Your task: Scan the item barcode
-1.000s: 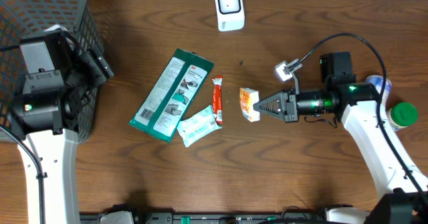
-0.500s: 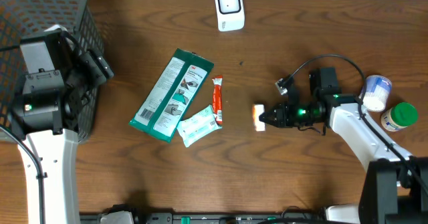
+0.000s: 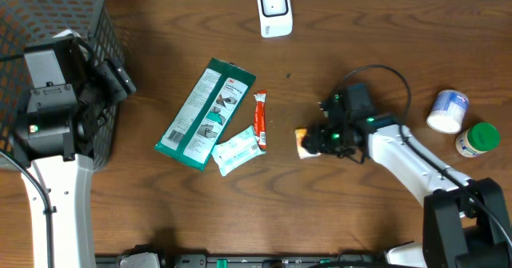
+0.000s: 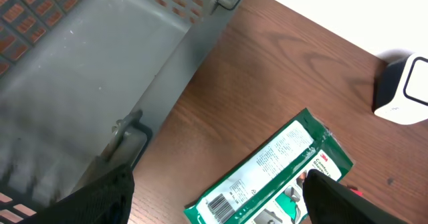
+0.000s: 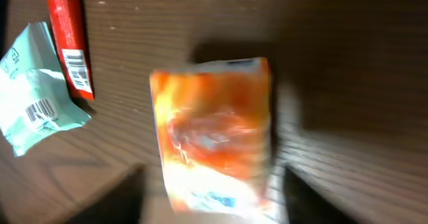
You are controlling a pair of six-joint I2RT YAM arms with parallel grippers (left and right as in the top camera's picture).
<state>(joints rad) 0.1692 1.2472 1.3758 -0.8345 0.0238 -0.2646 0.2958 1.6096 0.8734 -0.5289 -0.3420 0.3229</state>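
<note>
A small orange snack packet [image 3: 302, 142] lies on the wood table, blurred in the right wrist view [image 5: 214, 130]. My right gripper [image 3: 316, 142] is low over it and open. Its dark fingers [image 5: 130, 197] stand apart on either side of the packet's near end, and I see no grip on it. The white barcode scanner [image 3: 274, 10] stands at the back edge. My left gripper [image 4: 217, 190] is open and holds nothing, hovering beside the basket above a green 3M pack [image 4: 281, 170] whose barcode faces up.
Left of the orange packet lie a red stick pack [image 3: 260, 120], a pale wipes packet [image 3: 238, 150] and the green pack [image 3: 206, 112]. A grey mesh basket [image 3: 48, 12] fills the far left corner. A white jar [image 3: 446, 110] and a green-lidded bottle [image 3: 478, 138] stand at the right.
My right arm has moved lower, and its jaws, shut a second ago, now stand apart around the orange packet. The left arm has not moved.
</note>
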